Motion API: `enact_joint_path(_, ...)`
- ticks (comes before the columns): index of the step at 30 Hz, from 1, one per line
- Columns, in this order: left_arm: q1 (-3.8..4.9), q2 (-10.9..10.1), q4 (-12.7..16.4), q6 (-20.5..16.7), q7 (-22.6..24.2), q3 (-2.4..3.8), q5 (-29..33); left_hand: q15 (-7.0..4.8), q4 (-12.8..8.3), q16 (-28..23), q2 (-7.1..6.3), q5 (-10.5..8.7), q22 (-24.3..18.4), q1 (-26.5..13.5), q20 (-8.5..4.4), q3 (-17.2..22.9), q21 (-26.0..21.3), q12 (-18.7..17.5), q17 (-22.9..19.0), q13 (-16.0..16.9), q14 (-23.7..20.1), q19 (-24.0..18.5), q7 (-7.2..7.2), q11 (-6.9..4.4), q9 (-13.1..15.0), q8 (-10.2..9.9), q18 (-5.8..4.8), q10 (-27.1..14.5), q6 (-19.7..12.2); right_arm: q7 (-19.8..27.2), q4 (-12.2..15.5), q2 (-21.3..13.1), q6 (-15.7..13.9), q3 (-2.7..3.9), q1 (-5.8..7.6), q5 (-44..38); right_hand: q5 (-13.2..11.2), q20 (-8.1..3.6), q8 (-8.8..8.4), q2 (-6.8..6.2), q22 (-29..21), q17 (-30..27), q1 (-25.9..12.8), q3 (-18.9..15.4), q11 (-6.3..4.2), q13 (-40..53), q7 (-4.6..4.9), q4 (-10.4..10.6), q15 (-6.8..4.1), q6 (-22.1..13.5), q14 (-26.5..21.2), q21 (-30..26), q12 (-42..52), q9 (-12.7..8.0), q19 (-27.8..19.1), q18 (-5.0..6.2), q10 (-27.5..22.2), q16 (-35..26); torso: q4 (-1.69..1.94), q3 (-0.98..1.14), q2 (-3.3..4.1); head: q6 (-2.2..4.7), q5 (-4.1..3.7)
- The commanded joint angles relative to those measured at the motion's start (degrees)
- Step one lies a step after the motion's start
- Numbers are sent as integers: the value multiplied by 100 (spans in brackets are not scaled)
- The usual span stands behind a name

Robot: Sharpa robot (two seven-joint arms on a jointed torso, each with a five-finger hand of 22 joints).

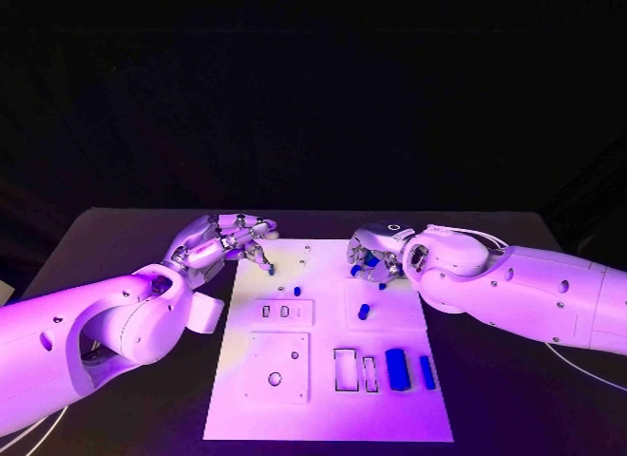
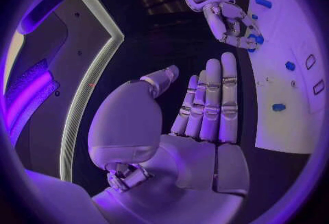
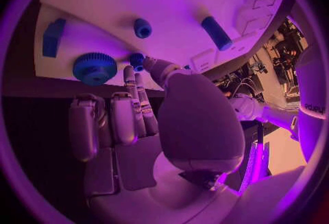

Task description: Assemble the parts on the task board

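Note:
The white task board [image 1: 328, 418] lies in the middle of the table. My right hand [image 1: 375, 252] hovers over its far right part, fingers pointing down. There the thumb and a fingertip [image 3: 129, 72] pinch a small blue peg [image 3: 137, 59], which stands beside a blue gear [image 3: 95, 67]. Another small peg [image 3: 142, 27] and a blue cylinder [image 3: 216, 32] lie further along the board. My left hand [image 1: 225, 242] is at the board's far left corner, its fingers [image 2: 209, 100] straight and holding nothing. The left wrist view also has the right hand [image 2: 230, 21] with the blue peg [image 2: 255, 39] at its fingertips.
A small blue part [image 1: 297, 291] and a short cylinder [image 1: 365, 311] lie mid-board. A long blue block [image 1: 396, 369] and a thin blue bar [image 1: 427, 372] lie beside rectangular slots [image 1: 345, 370] near the front right. A white cable [image 1: 588, 370] runs along the table on the right.

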Motion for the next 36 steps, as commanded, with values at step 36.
enact_joint_path(36, 15, -5, -6, 207, 55, 8, 72, 8, -34, 58, 57, 12, 86, 53, 8, 89, 148, -59, 28, 14, -60, -90, 4, 12, 33, -27, 19, -1, -44, -476, 136, 142, -1080, -23, 28, -403, -121, -103, 317, 262, 988, -39, 326, 355, -160, 270, -110, -221, -155, 421, 294, 393, 78, 332, 339, -182, 544, 109, 11, -15, 2, 32, 69)
